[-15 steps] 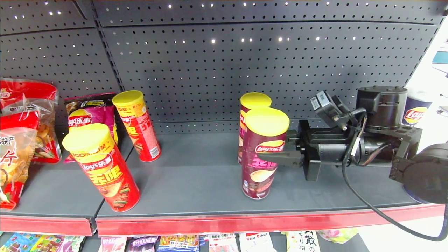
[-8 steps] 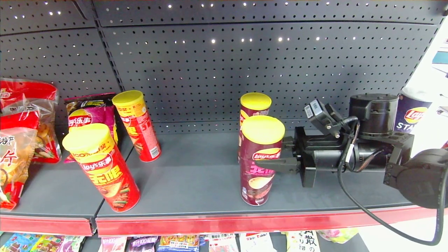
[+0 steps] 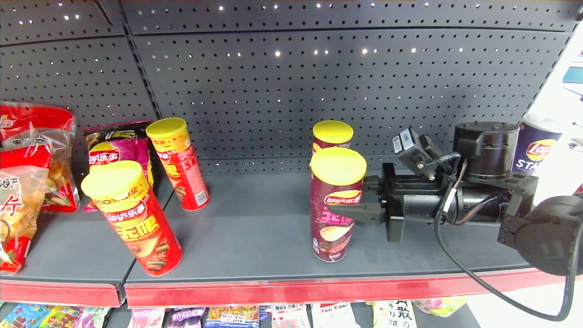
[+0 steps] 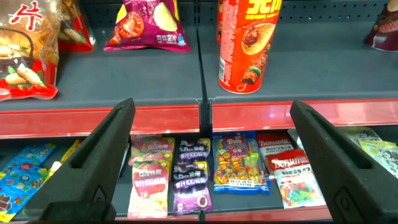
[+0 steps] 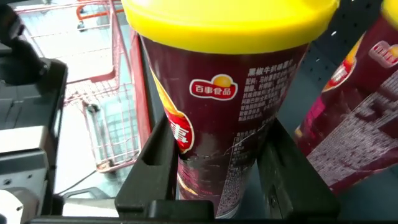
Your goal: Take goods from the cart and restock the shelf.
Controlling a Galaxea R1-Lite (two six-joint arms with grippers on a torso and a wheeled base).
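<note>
On the grey shelf (image 3: 255, 237), near its red front edge, your right gripper (image 3: 360, 205) held the maroon can (image 3: 332, 228) upright, clasped from the side facing the shelf's right end, with a second can (image 3: 331, 134) just behind.

The maroon chip can (image 3: 336, 191) with its yellow lid stands upright near the front edge of the grey shelf (image 3: 255, 237) — pinched at mid-height by the right gripper (image 3: 348, 208), base at the deck. Just behind it stands a twin can (image 3: 331, 134) — and the right wrist view catches the red wire cart (image 5: 106, 93) beyond.
</note>
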